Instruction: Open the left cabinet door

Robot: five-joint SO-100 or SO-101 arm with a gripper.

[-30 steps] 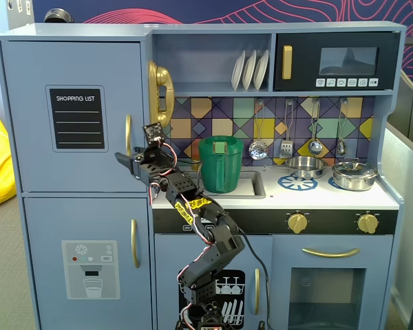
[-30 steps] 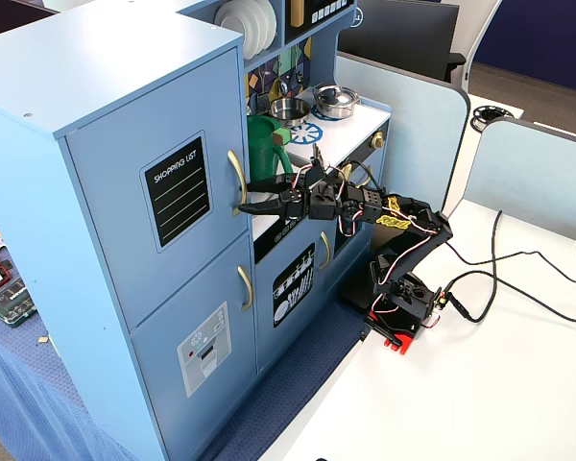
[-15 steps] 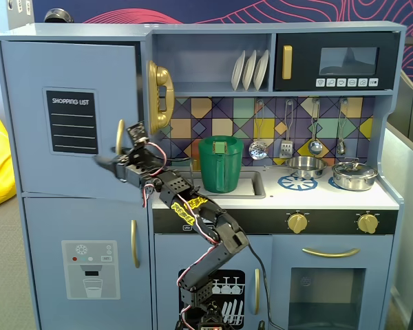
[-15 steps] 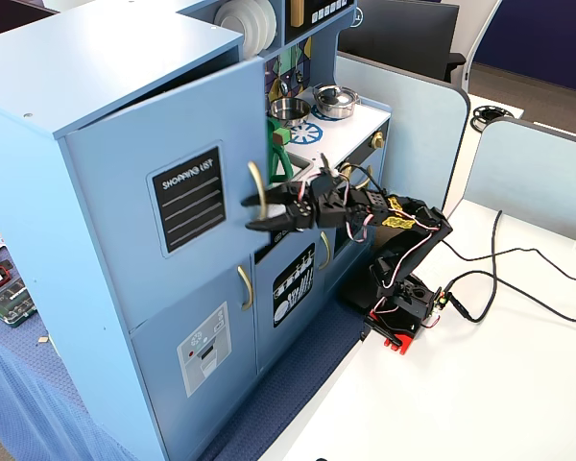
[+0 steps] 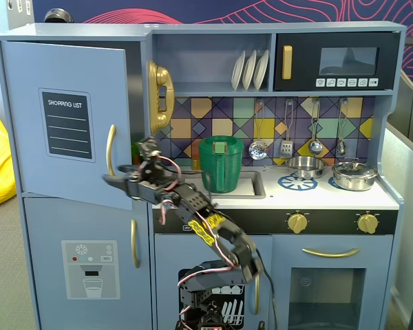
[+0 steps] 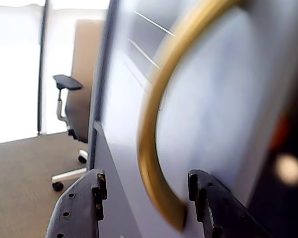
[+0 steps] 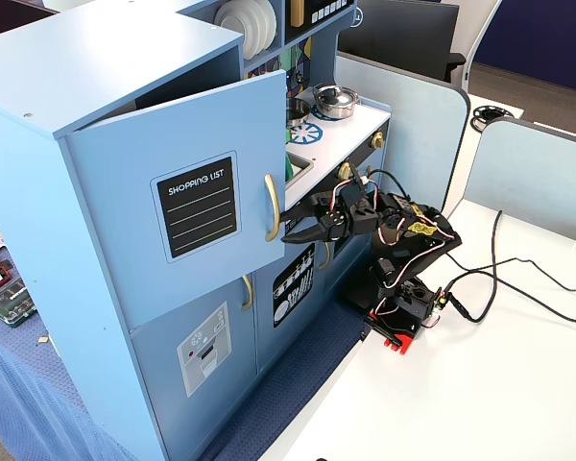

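Observation:
The left cabinet door (image 5: pixel 62 117), blue-grey with a black "SHOPPING LIST" panel, stands partly swung open; it also shows in the other fixed view (image 7: pixel 202 202). Its vertical gold bar handle (image 5: pixel 111 150) (image 7: pixel 272 206) fills the wrist view as a blurred gold curve (image 6: pixel 154 129). My gripper (image 5: pixel 113 180) (image 7: pixel 293 230) (image 6: pixel 147 183) is open at the handle's lower end. In the wrist view the handle's bottom lies between the two black fingers (image 6: pixel 79 208), without a grip on it.
Below is the door with the dispenser graphic (image 5: pixel 89 268) (image 7: pixel 206 351). A green pot (image 5: pixel 220 163) sits in the sink, a gold phone (image 5: pixel 160 96) hangs beside the door. Cables (image 7: pixel 518 279) lie on the white table; an office chair (image 6: pixel 69 109) stands behind.

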